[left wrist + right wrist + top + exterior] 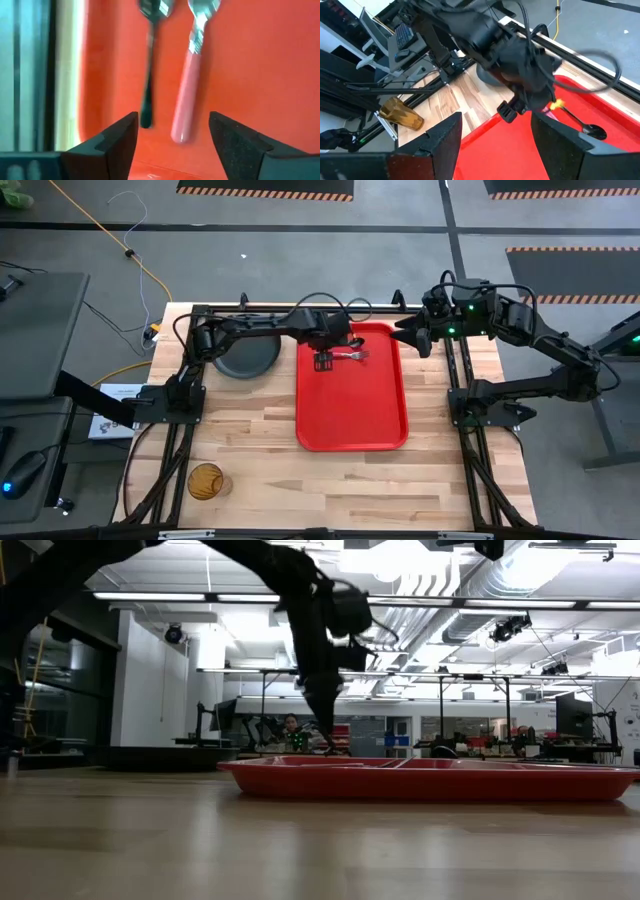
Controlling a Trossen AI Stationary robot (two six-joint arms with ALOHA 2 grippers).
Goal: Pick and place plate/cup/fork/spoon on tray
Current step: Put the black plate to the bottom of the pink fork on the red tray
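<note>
Left hand (pixel 324 361) sits over the upper left part of the tray (pixel 352 425) in the high view, fingers spread apart, gripping nothing. Left wrist view: both dark fingers (pixel 116 145) frame the handle ends of the spoon (pixel 149 65) and the fork (pixel 189 85), which lie side by side on the red surface, close but apart; neither finger touches them. Fork handle pink-red, tines toward frame top; spoon dark, thin handle, bowl at frame top. In the high view the fork (pixel 352 355) and spoon show just right of the hand, near the tray's top edge.

Right hand (pixel 414 335) hovers at the tray's upper right corner, just off the rim, fingers wide apart and empty. Its wrist view looks across the tray (pixel 520 150) at the left arm, with the spoon (pixel 587 126) on the red surface at frame right.

Plate (pixel 247 357) rests on the table (pixel 250 460) left of the tray, upper centre of the high view, partly under the left arm, not on the tray. Cup (pixel 206 481) stands at the lower left of the table, well apart from the tray, upright; it also shows at lower left of the right wrist view (pixel 402 114).

Low view: tray (pixel 430 780) flat on the table, left arm coming down onto its left end.
</note>
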